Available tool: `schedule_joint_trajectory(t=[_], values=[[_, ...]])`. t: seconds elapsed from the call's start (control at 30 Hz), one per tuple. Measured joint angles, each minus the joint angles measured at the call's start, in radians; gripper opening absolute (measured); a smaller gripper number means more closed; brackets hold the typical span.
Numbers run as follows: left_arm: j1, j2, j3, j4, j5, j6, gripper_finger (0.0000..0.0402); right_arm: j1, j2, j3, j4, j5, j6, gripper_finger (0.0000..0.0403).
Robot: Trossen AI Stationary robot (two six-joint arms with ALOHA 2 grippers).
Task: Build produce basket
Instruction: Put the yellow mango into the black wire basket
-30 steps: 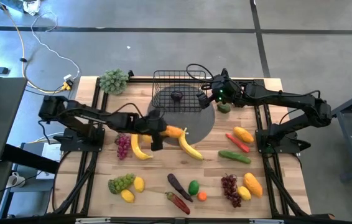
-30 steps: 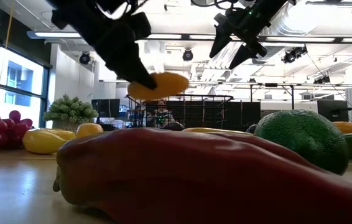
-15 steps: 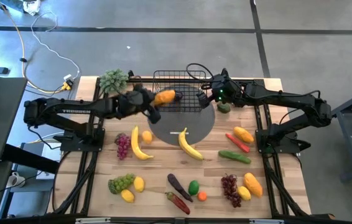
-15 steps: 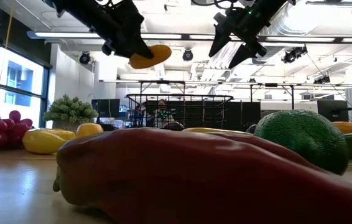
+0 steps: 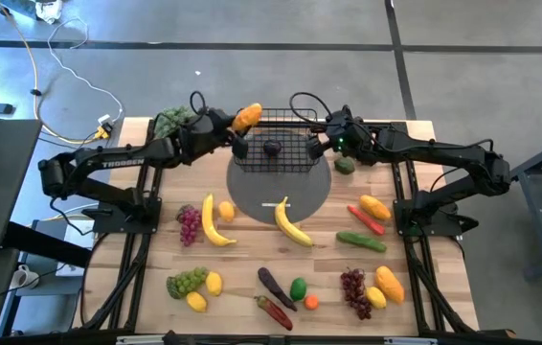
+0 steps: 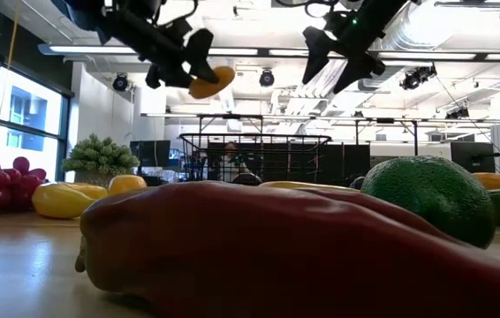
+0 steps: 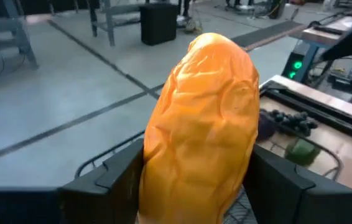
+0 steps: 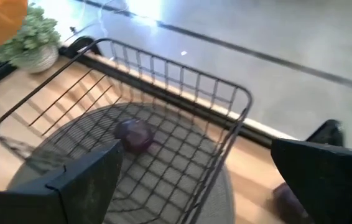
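Note:
The black wire basket [image 5: 273, 144] stands on the round grey mat [image 5: 285, 192] at the table's far middle, with a small purple fruit [image 8: 134, 135] on its floor. My left gripper [image 5: 240, 129] is shut on an orange mango [image 5: 247, 117] high above the basket's far left corner; it also shows in the low view [image 6: 210, 79]. My right gripper [image 5: 317, 147] is open and empty, in the air beside the basket's right wall [image 8: 232, 134]. Its fingers [image 8: 83, 180] stand wide apart. My left gripper pinches the mango's two long sides [image 7: 154, 155] between its two fingers [image 7: 111, 180]. The fingers lie along the mango's length, and its free end sticks out past them. The mango is lifted clear, tilted up, above the basket's rim.
Loose produce lies over the near table: two bananas [image 5: 291, 222], purple grapes [image 5: 189, 222], a cucumber [image 5: 361, 241], mangoes [image 5: 374, 206], an eggplant [image 5: 275, 286] and a red pepper [image 5: 273, 311]. A leafy bunch [image 5: 170, 123] stands at the far left, and a green fruit [image 5: 345, 166] lies right of the basket.
My left gripper has carried the mango up from the table's middle, toward the far edge, to above the basket's far left corner. The mango has stayed in the shut fingers.

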Motion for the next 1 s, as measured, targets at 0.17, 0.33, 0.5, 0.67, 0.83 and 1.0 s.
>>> schedule_joint_trajectory(t=[0.17,0.33,0.5,0.67,0.83,1.0], values=[[0.025,0.053,0.001,0.007,0.002,-0.052,0.0223,-0.014,0.000,0.000,0.000,0.050,-0.005,0.0390],[0.023,0.118,0.000,0.026,-0.001,-0.058,0.0223,-0.046,0.000,0.000,0.000,0.050,-0.006,0.0390],[0.022,0.186,0.000,0.026,-0.018,-0.060,0.0223,-0.066,0.000,0.000,0.000,0.050,-0.006,0.0390],[0.022,0.236,0.000,0.029,-0.044,-0.059,0.0223,-0.073,0.000,0.000,0.000,0.049,-0.006,0.0390],[0.022,0.266,0.000,0.030,-0.037,-0.061,0.0228,-0.073,0.000,0.000,-0.001,0.047,-0.002,0.0390],[0.022,0.268,0.000,0.030,-0.022,-0.092,0.0241,-0.073,0.000,0.000,-0.001,0.045,0.002,0.0390]])
